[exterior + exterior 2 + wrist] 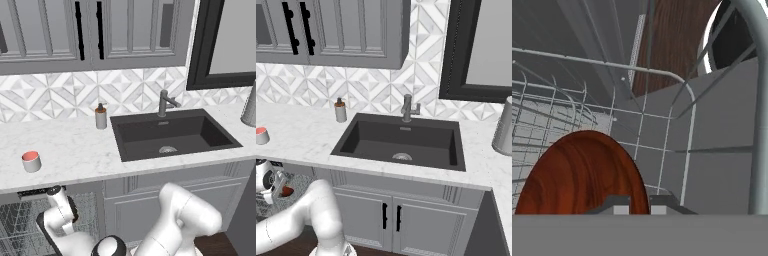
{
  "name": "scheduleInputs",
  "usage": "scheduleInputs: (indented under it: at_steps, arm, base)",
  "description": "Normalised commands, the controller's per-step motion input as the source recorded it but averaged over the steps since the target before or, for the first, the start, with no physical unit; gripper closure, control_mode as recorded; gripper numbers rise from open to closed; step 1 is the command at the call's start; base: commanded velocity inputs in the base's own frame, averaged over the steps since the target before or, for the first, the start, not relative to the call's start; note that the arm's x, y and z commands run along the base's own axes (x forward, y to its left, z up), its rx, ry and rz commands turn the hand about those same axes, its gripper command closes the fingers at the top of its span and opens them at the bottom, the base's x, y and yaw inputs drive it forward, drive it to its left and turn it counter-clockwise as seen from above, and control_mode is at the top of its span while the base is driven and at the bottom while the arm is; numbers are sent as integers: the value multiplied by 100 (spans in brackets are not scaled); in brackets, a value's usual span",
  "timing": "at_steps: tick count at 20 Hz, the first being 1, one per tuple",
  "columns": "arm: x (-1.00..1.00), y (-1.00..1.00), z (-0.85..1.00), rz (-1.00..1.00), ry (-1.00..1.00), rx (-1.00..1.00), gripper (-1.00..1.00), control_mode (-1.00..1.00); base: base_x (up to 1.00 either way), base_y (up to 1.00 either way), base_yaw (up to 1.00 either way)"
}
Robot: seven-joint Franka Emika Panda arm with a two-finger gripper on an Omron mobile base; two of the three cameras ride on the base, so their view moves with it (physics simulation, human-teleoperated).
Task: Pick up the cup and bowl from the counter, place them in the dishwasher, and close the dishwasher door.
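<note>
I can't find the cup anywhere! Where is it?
The cup stands on the counter, far left of the sink and the soap bottle, above the open dishwasher.

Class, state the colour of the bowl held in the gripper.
Dark reddish-brown bowl, wood-grained; clearest in hand view.

no readable text, label, brand, number or sign appears on anything in these pictures.
</note>
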Motion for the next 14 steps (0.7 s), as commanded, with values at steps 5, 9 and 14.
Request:
scheduleInputs:
  at_steps: [5, 9, 14]
  arm:
    - [0, 0, -8, 0, -11, 0, -100, -100]
    - [-3, 0, 7, 0, -44, 0, -100, -100]
    - [-17, 0, 22, 0, -50, 0, -100, -100]
  base:
    - [0, 0, 0]
    - [0, 0, 0]
    - [0, 0, 0]
